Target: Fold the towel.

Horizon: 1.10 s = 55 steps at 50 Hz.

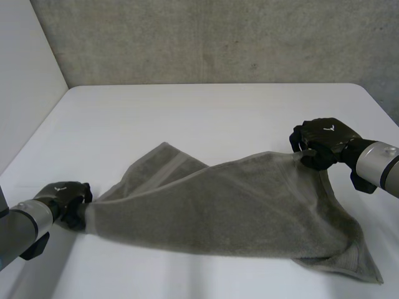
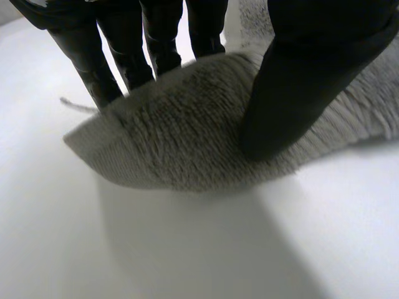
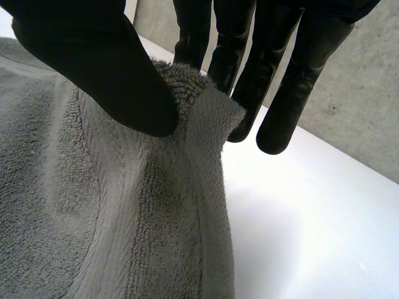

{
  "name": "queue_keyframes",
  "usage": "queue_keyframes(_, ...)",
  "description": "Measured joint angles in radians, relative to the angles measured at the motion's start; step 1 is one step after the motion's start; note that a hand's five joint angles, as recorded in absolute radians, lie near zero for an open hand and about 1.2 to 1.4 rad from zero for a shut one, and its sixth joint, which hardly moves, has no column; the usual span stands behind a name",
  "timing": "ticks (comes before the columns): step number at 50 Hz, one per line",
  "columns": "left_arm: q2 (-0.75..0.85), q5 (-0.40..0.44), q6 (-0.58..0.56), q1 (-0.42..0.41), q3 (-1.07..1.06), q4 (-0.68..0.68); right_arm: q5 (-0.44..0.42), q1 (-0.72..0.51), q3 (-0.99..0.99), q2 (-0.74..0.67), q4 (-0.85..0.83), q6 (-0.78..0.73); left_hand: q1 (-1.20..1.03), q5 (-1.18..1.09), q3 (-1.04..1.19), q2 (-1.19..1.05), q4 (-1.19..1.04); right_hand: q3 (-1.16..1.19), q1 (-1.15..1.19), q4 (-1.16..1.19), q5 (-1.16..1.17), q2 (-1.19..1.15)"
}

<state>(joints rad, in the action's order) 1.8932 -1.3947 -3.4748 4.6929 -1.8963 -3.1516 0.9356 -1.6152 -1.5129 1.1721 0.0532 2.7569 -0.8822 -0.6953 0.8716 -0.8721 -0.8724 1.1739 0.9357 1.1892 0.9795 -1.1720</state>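
Near the table's [image 1: 206,112] near-left corner, the left hand [image 1: 62,200] pinches one corner of the single grey towel [image 1: 237,205]. Its wrist view shows what the head view cannot: the thumb [image 2: 299,81] pressing the terry pile against the fingers [image 2: 93,62]. The towel hangs stretched between the two hands and sags onto the table's middle, with a rumpled fold behind and one corner trailing toward the near-right corner. Near the right edge, the right hand [image 1: 324,144] holds a raised corner, its thumb pinching the banded hem against its fingers.
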Motion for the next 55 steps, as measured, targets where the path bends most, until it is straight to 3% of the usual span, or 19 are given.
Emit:
queue_keyframes(2, 0.02, 0.0, -0.018, -0.001, 0.012, 0.005, 0.001, -0.002, 0.011, 0.0, 0.0, 0.0, -0.219, -0.217, 0.216, -0.223, -0.217, 0.0, 0.0, 0.0, 0.0, 0.0)
queue_keyframes(8, 0.038, -0.003, -0.079, -0.011, 0.064, 0.008, 0.007, -0.01, 0.056, 0.0, -0.007, 0.0, -0.269, -0.302, 0.314, -0.316, -0.314, 0.0, 0.0, 0.0, 0.0, 0.0)
queue_keyframes(15, 0.042, -0.016, -0.128, -0.053, 0.271, 0.003, 0.055, -0.021, 0.191, -0.014, -0.039, 0.002, -0.282, -0.321, 0.339, -0.339, -0.337, 0.0, 0.0, 0.005, 0.0, -0.007)
queue_keyframes(20, 0.072, -0.055, -0.134, -0.102, 0.54, 0.001, 0.146, -0.049, 0.352, -0.035, -0.133, 0.006, -0.285, -0.325, 0.343, -0.343, -0.341, 0.0, 0.0, 0.005, 0.0, -0.007)
queue_keyframes(26, 0.145, -0.154, -0.125, -0.151, 0.973, -0.009, 0.319, -0.092, 0.541, -0.044, -0.4, 0.025, -0.285, -0.325, 0.344, -0.344, -0.343, 0.0, 0.0, 0.005, 0.0, -0.007)
queue_keyframes(32, 0.182, -0.224, -0.076, -0.159, 1.187, -0.031, 0.349, -0.099, 0.555, -0.025, -0.525, 0.075, -0.301, -0.336, 0.344, -0.345, -0.345, 0.0, 0.0, 0.005, 0.001, -0.007)
queue_keyframes(40, 0.153, -0.234, -0.023, -0.166, 1.041, -0.056, 0.214, -0.093, 0.361, 0.012, -0.537, 0.126, -0.313, -0.34, 0.344, -0.345, -0.345, 0.0, 0.012, 0.005, 0.005, -0.007)
queue_keyframes(43, 0.12, -0.225, -0.022, -0.17, 0.81, -0.128, 0.15, -0.088, 0.18, 0.035, -0.519, 0.125, -0.313, -0.34, 0.344, -0.345, -0.345, 0.0, 0.012, 0.005, 0.006, -0.007)
queue_keyframes(55, 0.085, -0.154, -0.086, -0.172, 0.382, -0.256, 0.095, -0.07, -0.082, 0.038, -0.408, 0.056, -0.313, -0.34, 0.345, -0.345, -0.345, 0.0, 0.012, 0.005, 0.006, -0.007)
